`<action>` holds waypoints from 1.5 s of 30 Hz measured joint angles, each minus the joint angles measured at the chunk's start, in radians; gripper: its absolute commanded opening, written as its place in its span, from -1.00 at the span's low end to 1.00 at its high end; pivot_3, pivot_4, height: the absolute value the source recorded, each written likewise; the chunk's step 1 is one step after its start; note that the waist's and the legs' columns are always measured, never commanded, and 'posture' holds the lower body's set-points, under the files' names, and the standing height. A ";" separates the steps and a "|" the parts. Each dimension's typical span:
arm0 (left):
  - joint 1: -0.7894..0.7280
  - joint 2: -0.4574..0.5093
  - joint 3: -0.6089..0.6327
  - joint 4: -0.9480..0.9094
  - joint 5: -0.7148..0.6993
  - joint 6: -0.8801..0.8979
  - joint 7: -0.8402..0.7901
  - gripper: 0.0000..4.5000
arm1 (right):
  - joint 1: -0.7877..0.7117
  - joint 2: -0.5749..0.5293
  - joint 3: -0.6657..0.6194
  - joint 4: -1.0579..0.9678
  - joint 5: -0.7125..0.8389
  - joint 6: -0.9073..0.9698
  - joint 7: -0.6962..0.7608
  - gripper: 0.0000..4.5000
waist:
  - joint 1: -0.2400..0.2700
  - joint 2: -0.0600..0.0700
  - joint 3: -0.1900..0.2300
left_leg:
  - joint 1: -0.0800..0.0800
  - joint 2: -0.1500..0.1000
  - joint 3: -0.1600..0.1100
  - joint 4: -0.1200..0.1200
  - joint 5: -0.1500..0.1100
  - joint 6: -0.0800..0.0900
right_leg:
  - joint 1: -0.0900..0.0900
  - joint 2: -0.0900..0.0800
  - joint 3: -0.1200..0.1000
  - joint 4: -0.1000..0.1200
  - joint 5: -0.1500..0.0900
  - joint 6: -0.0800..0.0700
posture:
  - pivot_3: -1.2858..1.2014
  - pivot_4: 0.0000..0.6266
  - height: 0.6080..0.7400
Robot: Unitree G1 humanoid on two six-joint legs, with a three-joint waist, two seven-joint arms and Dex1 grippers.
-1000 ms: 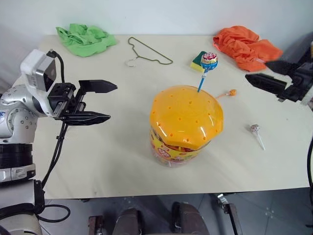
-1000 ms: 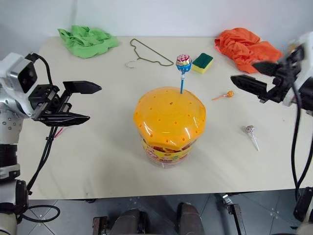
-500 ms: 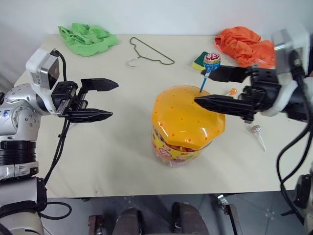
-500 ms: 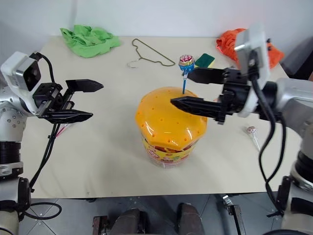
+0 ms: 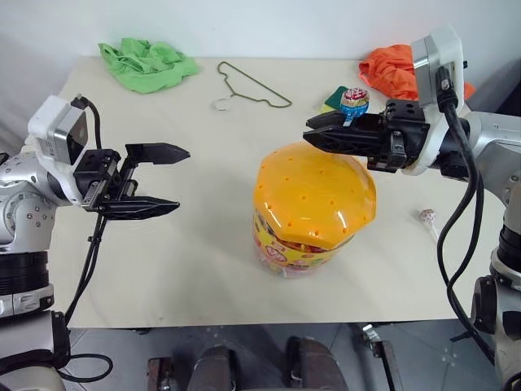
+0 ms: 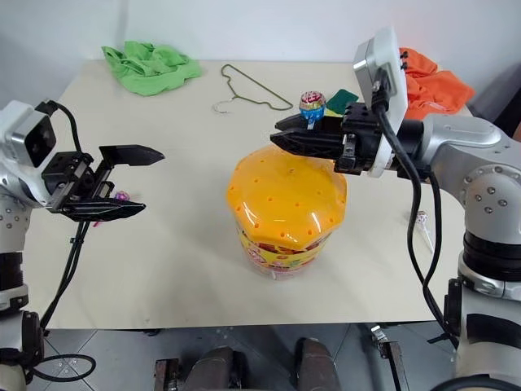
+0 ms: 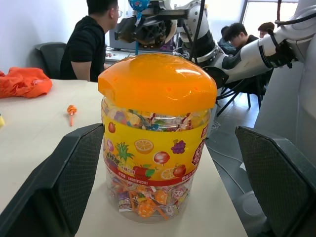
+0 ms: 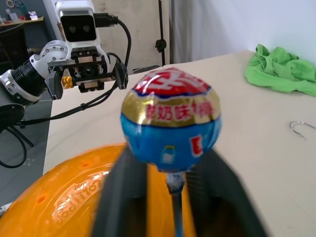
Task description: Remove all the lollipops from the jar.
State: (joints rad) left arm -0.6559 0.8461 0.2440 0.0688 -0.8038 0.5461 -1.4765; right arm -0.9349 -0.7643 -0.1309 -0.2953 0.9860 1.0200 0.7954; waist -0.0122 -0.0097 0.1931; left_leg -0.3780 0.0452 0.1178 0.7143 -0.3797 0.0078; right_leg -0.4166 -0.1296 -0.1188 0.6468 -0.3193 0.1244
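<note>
At the table's (image 5: 203, 269) centre stands the jar (image 5: 313, 204), orange lid on and wrapped sweets packed behind its fruit label. Over its far rim, at about 1 o'clock, the right gripper (image 5: 319, 135) reaches in level from 3 o'clock, its fingers closed on the blue stick of a lollipop (image 5: 353, 101) standing up from the lid. The left gripper (image 5: 172, 179) hangs at the jar's 9 o'clock, well apart, jaws spread wide with nothing between them. Another lollipop (image 5: 425, 217) lies on the table at 3 o'clock, and an orange one (image 7: 71, 109) beyond the jar. At the far edge are a green cloth (image 5: 146, 63) at 11 o'clock, a wire hanger (image 5: 248, 85) at 12 and an orange cloth (image 5: 392, 68) at 1, with a sponge (image 6: 343, 100) just behind the held lollipop.
</note>
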 measured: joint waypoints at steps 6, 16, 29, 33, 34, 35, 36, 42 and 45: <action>0.000 0.000 0.012 -0.008 0.000 0.000 -0.001 1.00 | -0.041 -0.014 -0.001 0.008 -0.001 0.000 -0.003 -0.98 | 0.000 0.000 0.000 | 0.000 0.000 0.000 0.000 0.000 0.000 | 0.000 0.000 0.000 0.000 0.000 0.000 | 0.03 -0.52 1.00; -0.038 -0.019 -0.013 0.023 0.003 -0.003 -0.018 1.00 | -0.206 -0.130 -0.039 0.178 -0.140 -0.074 -0.066 -0.98 | 0.010 0.000 0.000 | 0.000 0.000 0.000 0.000 0.000 0.000 | 0.000 -0.001 0.000 0.000 0.000 0.000 | 0.03 -0.52 1.00; -0.042 -0.013 -0.020 0.066 0.019 -0.024 -0.023 1.00 | 0.002 -0.403 -0.033 0.555 -0.483 -0.075 -0.128 -0.98 | 0.008 0.000 0.000 | 0.000 0.000 0.003 -0.001 0.000 0.000 | -0.001 0.000 0.002 -0.001 0.000 0.000 | 0.03 -0.52 1.00; -0.042 -0.013 -0.020 0.066 0.021 -0.025 -0.023 1.00 | 0.137 -0.412 0.013 0.720 -0.590 -0.083 -0.131 -0.98 | 0.008 0.000 0.000 | 0.000 0.000 0.004 -0.001 0.000 0.000 | -0.001 0.000 0.002 -0.001 0.000 0.000 | 0.03 -0.52 1.00; -0.042 -0.013 -0.020 0.066 0.021 -0.025 -0.023 1.00 | 0.154 -0.410 0.014 0.773 -0.610 -0.084 -0.134 -0.98 | 0.007 0.001 0.000 | 0.000 0.000 0.004 -0.002 0.000 0.000 | -0.001 0.000 0.002 -0.001 0.000 0.000 | 0.03 -0.52 1.00; -0.042 -0.012 -0.020 0.065 0.021 -0.024 -0.023 1.00 | 0.167 -0.408 0.014 0.824 -0.628 -0.088 -0.142 -0.98 | 0.007 0.001 0.000 | 0.000 0.000 0.004 -0.002 0.000 0.000 | -0.001 0.000 0.002 -0.001 0.000 0.000 | 0.03 -0.52 1.00; -0.041 -0.012 -0.020 0.065 0.021 -0.024 -0.023 1.00 | 0.173 -0.402 0.013 0.878 -0.646 -0.103 -0.152 -0.98 | 0.005 0.001 0.000 | 0.000 0.000 0.004 -0.001 0.000 0.000 | -0.001 0.000 0.002 -0.001 0.000 0.000 | 0.03 -0.52 1.00; -0.021 -0.002 -0.017 0.058 0.021 -0.021 -0.023 1.00 | 0.178 -0.344 0.003 1.080 -0.706 -0.218 -0.168 -0.98 | -0.012 0.001 0.000 | 0.000 0.001 0.003 -0.002 0.000 0.000 | -0.001 0.000 0.002 -0.001 0.000 0.000 | 0.03 -0.52 1.00; 0.007 0.005 -0.008 0.052 0.020 -0.010 -0.019 1.00 | 0.186 -0.318 -0.001 1.134 -0.721 -0.256 -0.163 -0.66 | -0.017 0.001 0.000 | 0.000 0.001 0.003 -0.002 0.000 0.000 | -0.001 0.000 0.002 -0.001 0.000 0.000 | 0.03 -0.52 1.00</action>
State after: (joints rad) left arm -0.6485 0.8509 0.2358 0.1205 -0.7840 0.5362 -1.4954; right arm -0.7492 -1.0827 -0.1314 0.8392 0.2650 0.7635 0.6324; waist -0.0289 -0.0087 0.1935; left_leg -0.3780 0.0460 0.1209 0.7126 -0.3798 0.0078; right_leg -0.4177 -0.1295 -0.1170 0.6459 -0.3193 0.1245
